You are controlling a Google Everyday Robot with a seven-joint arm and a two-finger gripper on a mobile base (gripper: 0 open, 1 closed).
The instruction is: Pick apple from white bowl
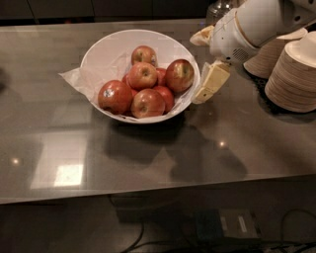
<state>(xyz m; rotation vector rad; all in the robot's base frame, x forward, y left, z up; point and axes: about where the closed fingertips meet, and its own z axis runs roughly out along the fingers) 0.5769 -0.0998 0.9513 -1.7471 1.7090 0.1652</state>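
Worktop (148, 163): grey, glossy. White bowl (103, 47) sits centre-left, w/ crumpled paper liner (79, 79) sticking out over its left rim.

Bowl holds a heap of red apples. The apple (179, 75), dark red w/ yellow-green patch round the stem dimple, lies at the right side of the heap by the right rim, touching its neighbours. Sticker apple (114, 97) is at front left; paler apples in the middle & at the back.

Gripper (200, 66) hangs just outside the bowl's right rim, nearest the apple. Its 2 cream fingers (210, 81) are spread wide, one low by the rim, other up behind; nothing held.

Stacked beige paper bowls (294, 74) at far right, behind the arm. Glass jar (219, 9) at back edge, partly hidden.
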